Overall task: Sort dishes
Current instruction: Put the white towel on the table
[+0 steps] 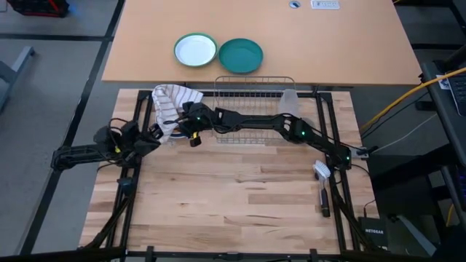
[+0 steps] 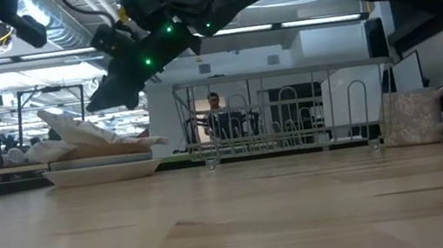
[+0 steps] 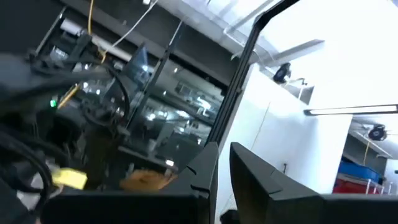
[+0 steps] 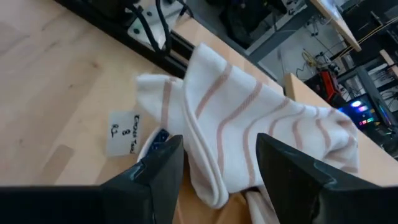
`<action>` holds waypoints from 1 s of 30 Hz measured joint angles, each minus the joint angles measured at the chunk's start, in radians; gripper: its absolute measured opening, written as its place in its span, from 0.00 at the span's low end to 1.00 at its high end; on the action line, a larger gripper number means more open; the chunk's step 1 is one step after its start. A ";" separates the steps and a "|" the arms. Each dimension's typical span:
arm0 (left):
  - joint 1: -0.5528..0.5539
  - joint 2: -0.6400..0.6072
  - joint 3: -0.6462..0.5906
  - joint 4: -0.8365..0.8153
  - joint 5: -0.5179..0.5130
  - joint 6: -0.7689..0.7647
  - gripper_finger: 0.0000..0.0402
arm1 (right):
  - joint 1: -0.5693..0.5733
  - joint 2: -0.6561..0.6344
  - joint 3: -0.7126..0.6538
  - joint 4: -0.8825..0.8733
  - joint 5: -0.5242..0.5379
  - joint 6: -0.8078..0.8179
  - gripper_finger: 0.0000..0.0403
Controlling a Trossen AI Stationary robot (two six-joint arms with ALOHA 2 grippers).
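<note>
- Dishes (image 2: 101, 170) sit stacked near the far left corner of the bench (image 1: 233, 204), just left of the wire drying rack (image 1: 255, 94) — the low view shows a pale plate at the bottom with a tan-brown one on it, and a sliver of dark blue peeks out in the right wrist view.
- A striped dish towel (image 4: 249, 124) lies crumpled on top of the stack, covering most of it; how many plates lie under it I cannot count for certain.
- The right tool (image 4: 214, 165) hangs directly over the towel and stack, its arm reaching across the front of the rack from the bench's right side. Its fingers stand moderately apart with nothing between them, and the towel's folds lie just beyond and between the tips.
- The left tool (image 1: 156, 138) sits just in front of the stack toward the left edge, tilted upward toward the room; its fingers are drawn narrow, nearly together, and hold nothing that I can see.
- The relation that matters: the stack lies straight below the right tool, with the towel between tool and plates — so in my judgement the towel must come off first, and the right arm is the better placed to lift it.
- A mug (image 2: 418, 116) stands by the rack's right end, well clear of this.
</note>
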 joint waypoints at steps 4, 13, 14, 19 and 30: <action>0.000 0.000 0.000 0.008 -0.001 0.026 0.08 | -0.001 0.000 0.000 0.003 0.018 0.000 0.51; 0.001 0.002 0.000 -0.039 -0.005 0.247 0.08 | 0.011 0.055 -0.001 0.052 0.009 0.000 0.51; 0.001 0.002 0.000 -0.043 -0.007 0.287 0.08 | 0.011 0.056 -0.001 0.057 0.009 0.000 0.51; 0.002 0.002 0.000 -0.047 -0.021 0.380 0.08 | 0.011 0.078 0.001 0.095 0.032 -0.001 0.51; 0.002 0.003 0.000 -0.109 -0.034 0.374 0.08 | 0.008 0.128 0.002 0.174 0.109 0.004 0.49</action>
